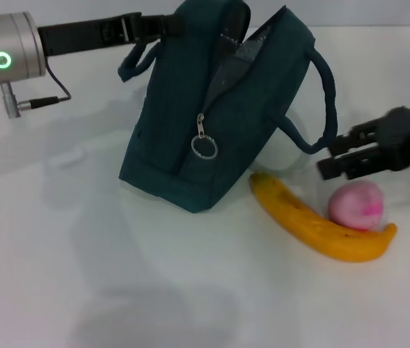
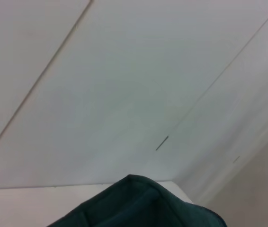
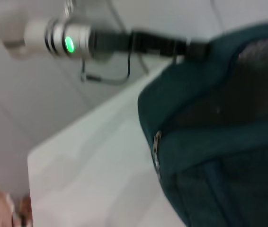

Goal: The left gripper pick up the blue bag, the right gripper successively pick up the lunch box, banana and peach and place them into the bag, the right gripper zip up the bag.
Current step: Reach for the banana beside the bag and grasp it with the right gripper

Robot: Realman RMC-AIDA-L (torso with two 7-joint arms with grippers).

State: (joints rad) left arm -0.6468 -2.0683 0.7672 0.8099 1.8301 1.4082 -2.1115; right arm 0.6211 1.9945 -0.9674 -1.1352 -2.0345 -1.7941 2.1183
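The blue bag (image 1: 212,109) stands tilted on the white table, its top zip open and the ring pull (image 1: 204,147) hanging at its front. My left gripper (image 1: 163,27) is shut on the bag's top edge at the back. The bag's top also shows in the left wrist view (image 2: 138,203), and its side shows in the right wrist view (image 3: 219,132). The yellow banana (image 1: 314,221) and the pink peach (image 1: 357,205) lie on the table to the right of the bag. My right gripper (image 1: 328,158) is open and empty, just above and left of the peach. The rounded shape (image 1: 286,151) behind the bag's handle is the handle's shadow on the table.
The white table (image 1: 118,275) stretches in front of the bag. The left arm's wrist with its green light (image 1: 2,59) and cable sits at the far left. A white wall (image 2: 124,71) stands behind the table.
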